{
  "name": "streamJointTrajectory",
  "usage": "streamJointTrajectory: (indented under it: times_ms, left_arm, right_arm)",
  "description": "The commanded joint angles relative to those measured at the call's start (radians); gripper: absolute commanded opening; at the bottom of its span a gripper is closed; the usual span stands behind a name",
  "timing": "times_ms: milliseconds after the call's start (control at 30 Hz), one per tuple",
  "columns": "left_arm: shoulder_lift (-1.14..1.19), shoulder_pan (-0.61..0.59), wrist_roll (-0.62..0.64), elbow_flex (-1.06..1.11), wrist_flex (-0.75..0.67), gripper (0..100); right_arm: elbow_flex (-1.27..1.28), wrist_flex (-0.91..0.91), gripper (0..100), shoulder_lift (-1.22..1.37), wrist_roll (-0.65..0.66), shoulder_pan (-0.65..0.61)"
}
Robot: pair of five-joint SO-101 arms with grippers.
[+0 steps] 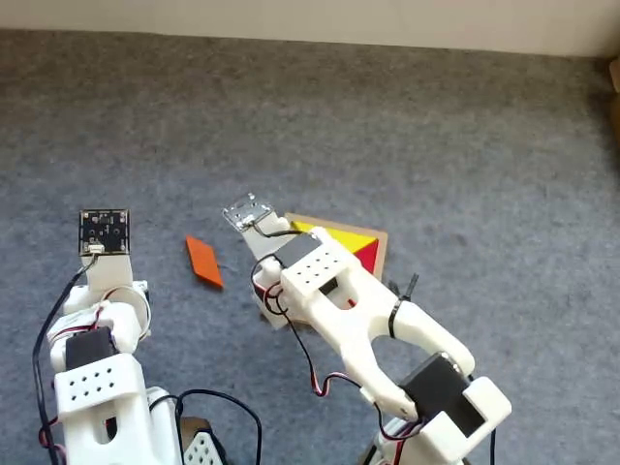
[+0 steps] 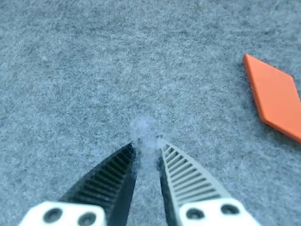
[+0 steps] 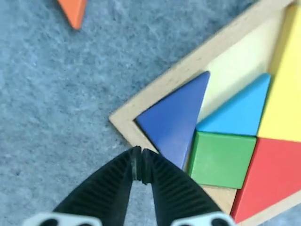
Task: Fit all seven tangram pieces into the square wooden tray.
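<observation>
The square wooden tray is lying on the grey carpet, about midway across it and well short of its far edge, and the right arm is covering most of it in the high view. Six pieces are sitting inside it, one of them a plain wood-coloured triangle. A dark blue triangle is filling the corner nearest the right gripper, with its edges lying along the rim. A light blue triangle and a green square are touching it, and the square is sitting directly against the light blue piece. A yellow triangle and a red triangle are lying next, meeting each other and bordering those two. A strip of pale tray floor is showing bare between the rim, the dark blue triangle and the yellow one.

The orange parallelogram is lying flat on the carpet outside the tray, apart from the tray's left side and between the two arms.

The right gripper is hanging over the tray's rim at the dark blue triangle's corner, clenched with its tips together and gripping nothing. The left gripper is hovering over bare carpet with its fingers slightly parted, released and carrying nothing, with the orange parallelogram lying off to one side.
</observation>
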Motion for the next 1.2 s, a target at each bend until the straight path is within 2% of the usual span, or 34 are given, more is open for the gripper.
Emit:
streamJointTrajectory:
  times_ms: [0,133,267,467,633,800,867,967,1167]
  left_arm:
    - [-0.013,0.007,-0.011,-0.004,-0.015,7]
    - [-0.013,0.007,-0.011,-0.004,-0.015,7]
    - [-0.013,0.007,-0.011,-0.007,-0.015,7]
    - [-0.013,0.007,-0.028,-0.077,-0.005,7]
    - [-0.004,0.015,-0.114,-0.278,0.166,8]
    - [0.005,0.048,-0.135,-0.463,0.364,24]
    - [0.048,0.084,-0.135,-0.509,0.420,28]
    - [0.179,0.147,-0.132,-0.570,0.470,28]
    - [0.513,0.205,-0.107,-0.688,0.476,29]
  right_arm:
    - [0.001,-0.051,0.5,-0.024,0.011,0.004]
    - [0.019,0.019,0.5,-0.102,0.011,0.050]
    - [0.120,0.018,0.5,-0.335,0.009,0.113]
    - [0.437,-0.166,0.5,-0.728,0.005,0.285]
    - [0.644,-0.312,0.5,-0.987,0.005,0.420]
    - [0.760,-0.400,0.5,-1.144,0.005,0.460]
    - [0.782,-0.407,0.6,-1.178,0.005,0.469]
    - [0.794,-0.407,0.6,-1.210,0.005,0.504]
    - [0.794,-0.407,0.6,-1.222,-0.052,0.568]
